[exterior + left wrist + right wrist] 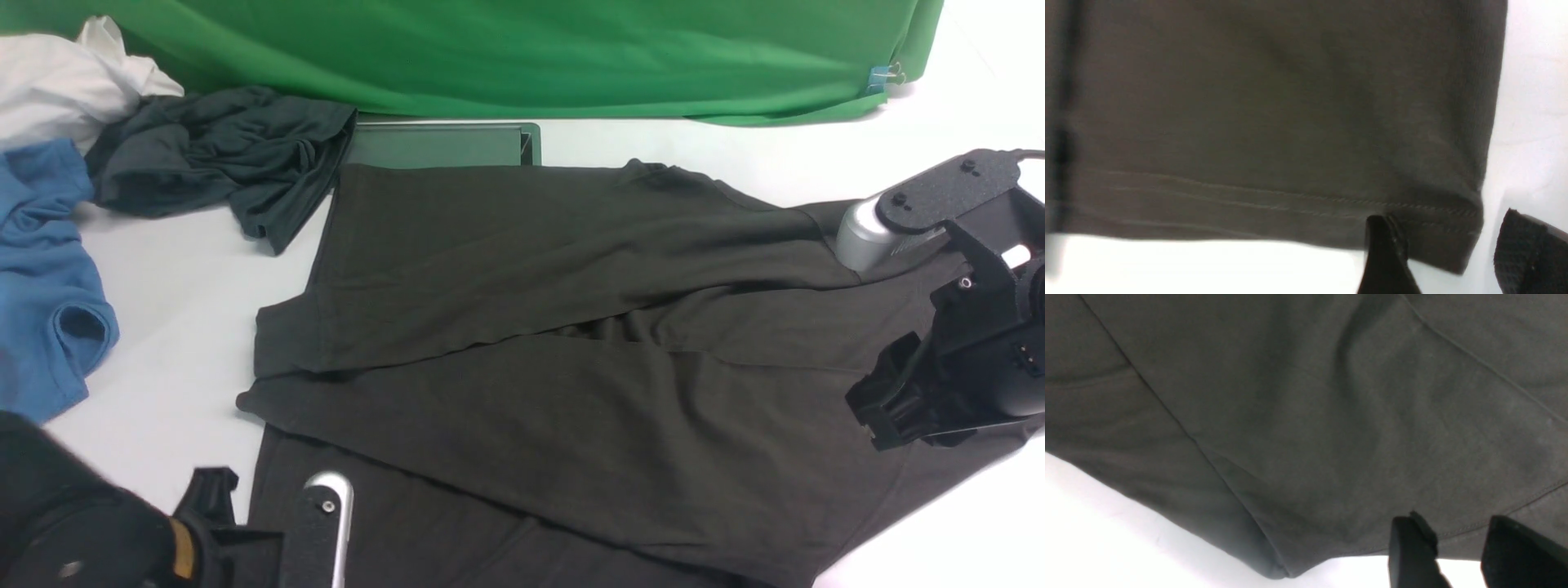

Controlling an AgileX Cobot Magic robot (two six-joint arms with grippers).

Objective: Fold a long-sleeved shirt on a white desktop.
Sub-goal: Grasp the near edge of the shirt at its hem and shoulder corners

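Observation:
The dark brownish-black long-sleeved shirt [571, 367] lies spread over the white desktop [188, 269], with both sleeves crossed over its body. My left gripper [269, 510] is at the near left, by the shirt's hem corner. In the left wrist view the left gripper [1453, 255] is open, and the stitched hem corner [1437, 241] lies between its fingers without being pinched. My right gripper [886, 404] hovers over the shirt's right part. In the right wrist view the right gripper [1459, 551] is open, with the shirt's edge [1453, 528] and white desktop showing in the gap.
A charcoal-grey garment [220, 155], a blue garment [41, 278] and a white one [57, 82] are piled at the far left. The green-framed hatch [441, 145] sits behind the shirt. A green cloth backdrop [522, 49] closes the far edge.

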